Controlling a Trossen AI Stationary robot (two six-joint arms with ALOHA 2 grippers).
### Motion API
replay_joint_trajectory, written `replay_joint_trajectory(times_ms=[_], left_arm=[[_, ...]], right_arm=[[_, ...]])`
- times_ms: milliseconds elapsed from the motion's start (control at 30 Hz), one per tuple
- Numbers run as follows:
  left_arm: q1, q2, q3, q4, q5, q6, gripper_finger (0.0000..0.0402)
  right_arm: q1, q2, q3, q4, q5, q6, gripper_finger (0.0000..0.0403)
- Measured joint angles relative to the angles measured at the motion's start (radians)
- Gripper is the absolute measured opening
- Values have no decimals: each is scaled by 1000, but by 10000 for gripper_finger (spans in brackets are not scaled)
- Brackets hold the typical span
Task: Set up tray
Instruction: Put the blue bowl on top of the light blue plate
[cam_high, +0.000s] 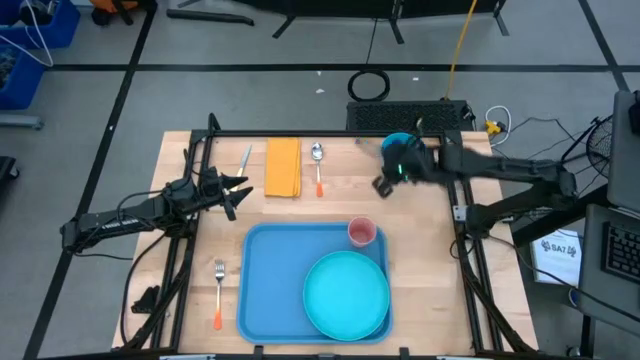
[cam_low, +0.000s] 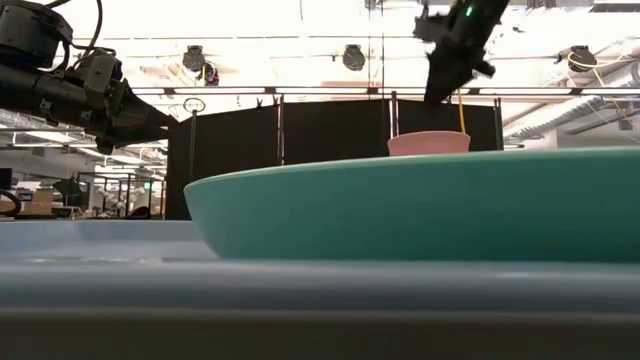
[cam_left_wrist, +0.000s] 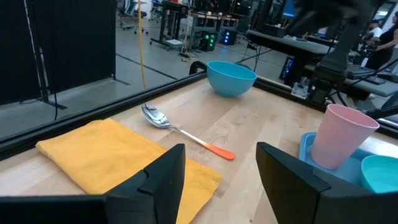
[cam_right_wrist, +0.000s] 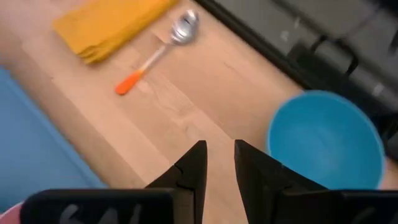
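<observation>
The light-blue tray (cam_high: 275, 290) lies at the table's near middle. A round teal plate (cam_high: 346, 293) sits on its right half and a pink cup (cam_high: 361, 233) stands upright in its far right corner. My left gripper (cam_high: 235, 192) hovers open left of the yellow napkin (cam_high: 283, 166), its fingers wide apart in the left wrist view (cam_left_wrist: 221, 171). My right gripper (cam_high: 385, 185) hangs above the bare wood between the cup and the blue bowl (cam_high: 398, 145). It shows a narrow gap between its fingers (cam_right_wrist: 219, 158) and holds nothing.
An orange-handled spoon (cam_high: 318, 168) lies right of the napkin, and a silver-bladed knife lies left of it. An orange-handled fork (cam_high: 218, 293) rests on the wood left of the tray. A black frame runs along the table's edges.
</observation>
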Motion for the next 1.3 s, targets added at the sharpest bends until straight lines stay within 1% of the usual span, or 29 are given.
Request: replay_joint_trajectory(times_ms=[67,133,233,333,533,700,933,1133,1300], left_arm=[[0,0,0,0,0,0,202],[0,0,0,0,0,0,202],[0,0,0,0,0,0,203],[0,0,0,0,0,0,203],[0,0,0,0,0,0,202],[0,0,0,0,0,0,202],[0,0,0,0,0,0,202],[0,0,0,0,0,0,202],[0,0,0,0,0,0,202]], right_arm=[[-109,18,0,19,-102,-49,70],[-185,44,0,39,-152,-98,72],[-263,95,0,39,-177,-155,79],[-304,154,0,37,-185,-173,93],[-319,281,0,59,-186,-187,125],[-318,351,0,82,-185,-191,139],[-327,416,0,99,-182,-206,141],[-335,433,0,107,-175,-214,141],[-346,432,0,92,-118,-214,134]])
